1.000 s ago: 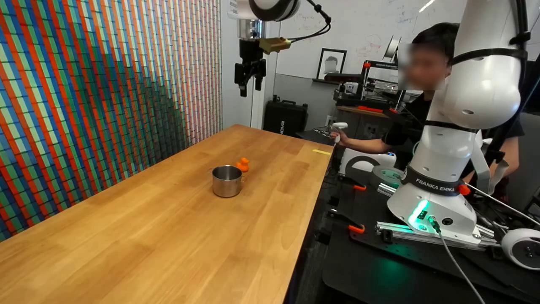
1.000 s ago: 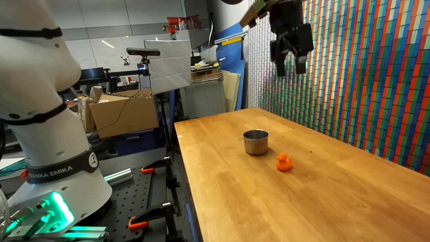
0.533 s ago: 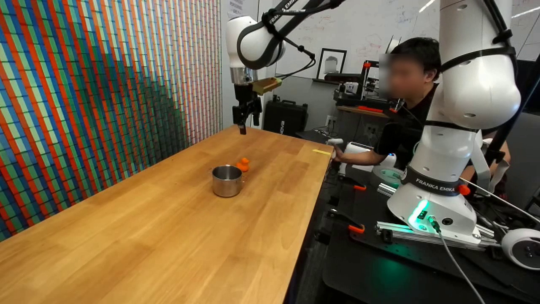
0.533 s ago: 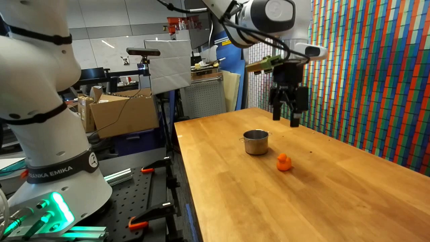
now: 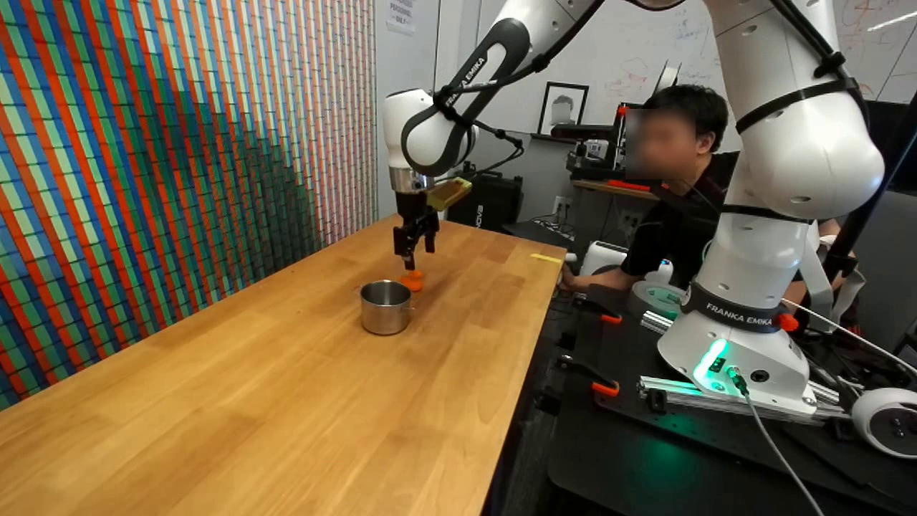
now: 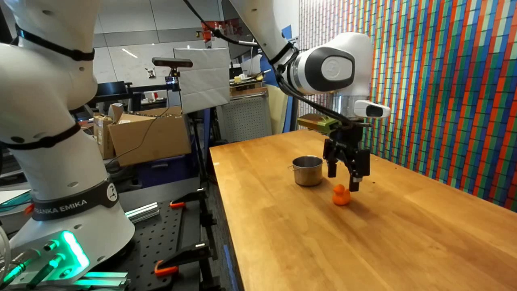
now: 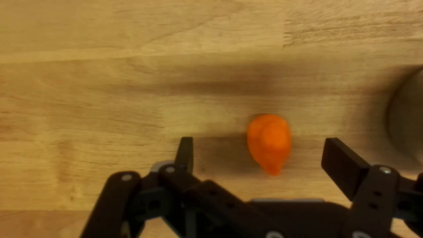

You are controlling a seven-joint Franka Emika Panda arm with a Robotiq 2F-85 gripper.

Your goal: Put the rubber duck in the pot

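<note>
The rubber duck [image 5: 413,283], small and orange, stands upright on the wooden table. It also shows in an exterior view [image 6: 341,196] and in the wrist view [image 7: 270,142]. The pot [image 5: 385,308], short, round and grey metal with small wire handles, stands close beside the duck; it also shows in an exterior view [image 6: 307,171]. In the wrist view only part of the pot [image 7: 408,119] shows at the right edge. My gripper [image 5: 419,256] is open and empty, pointing down just above the duck [image 6: 343,180]. In the wrist view the duck appears between the spread fingers [image 7: 260,152].
The wooden table [image 5: 286,401] runs beside a striped multicoloured wall [image 5: 179,143]. A person [image 5: 680,158] sits beyond the table near the robot base. Black clamps with orange tips [image 6: 173,262] stand by the base. A cardboard box [image 6: 151,137] is in the background.
My gripper has come down from high above the table to just over the duck, staying open. The duck and the pot have not moved.
</note>
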